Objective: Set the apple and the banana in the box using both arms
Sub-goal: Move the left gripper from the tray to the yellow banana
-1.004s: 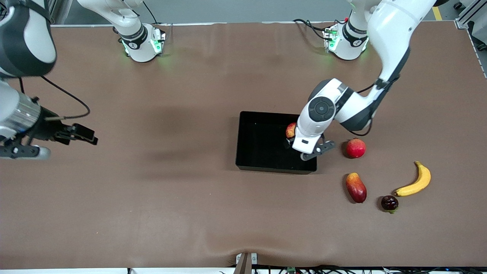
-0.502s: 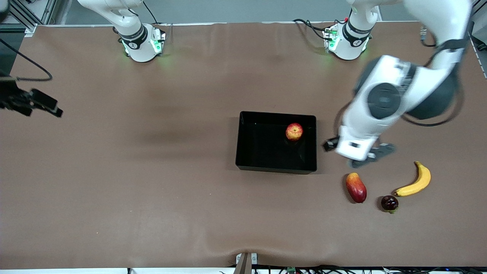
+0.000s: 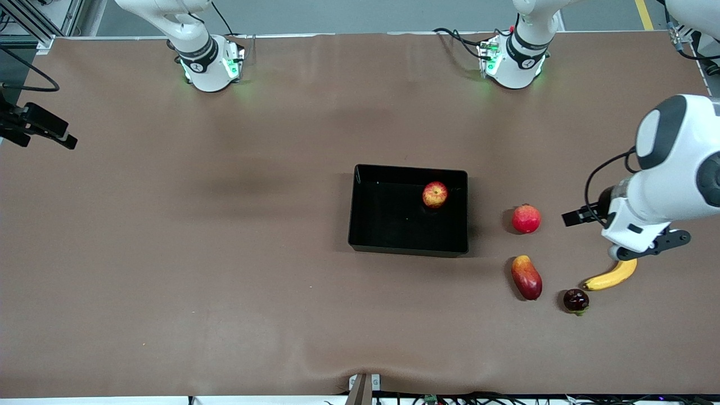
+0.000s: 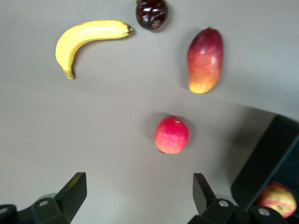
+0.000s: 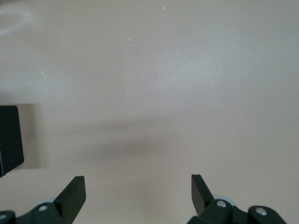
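The apple (image 3: 435, 194) lies in the black box (image 3: 388, 219), near the wall toward the left arm's end. The yellow banana (image 3: 610, 277) lies on the table toward that end, nearer the front camera than the box; its upper end is hidden under the left hand. My left gripper (image 4: 138, 186) hangs open and empty above the table beside the banana (image 4: 84, 39). My right gripper (image 5: 137, 189) is open and empty over bare table at the right arm's end. Only a black part of it (image 3: 39, 126) shows in the front view.
A round red fruit (image 3: 526, 219) sits between the box and the left hand. A red-orange mango (image 3: 526, 277) and a small dark fruit (image 3: 576, 300) lie nearer the front camera, beside the banana. A corner of the box (image 5: 9, 140) shows in the right wrist view.
My left gripper has left the box, where the apple stays, and swung toward the left arm's end, over the banana. The right arm has drawn back toward its own end.
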